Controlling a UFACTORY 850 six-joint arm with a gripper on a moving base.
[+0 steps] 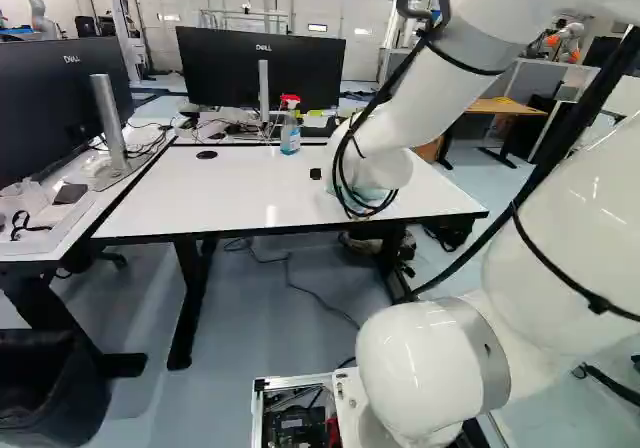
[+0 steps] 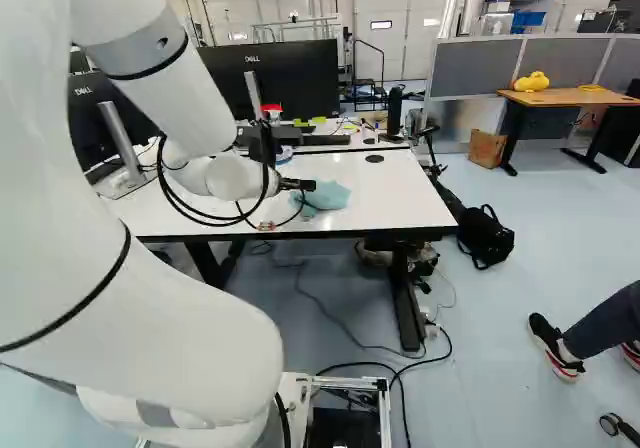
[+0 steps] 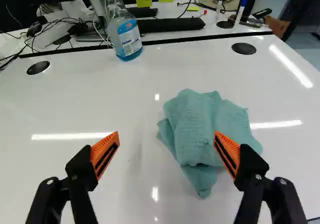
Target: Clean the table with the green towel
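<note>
A white table (image 3: pixel 115 94) is bearing a crumpled green towel (image 3: pixel 197 124); the gripper (image 3: pixel 166 135), jaws parted, is perhaps risking a missed grasp (it's sitting off-centre).

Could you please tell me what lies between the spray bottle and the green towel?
Only bare white tabletop with a small glint of reflected light; the wrist view shows this stretch between the spray bottle and the green towel.
</note>
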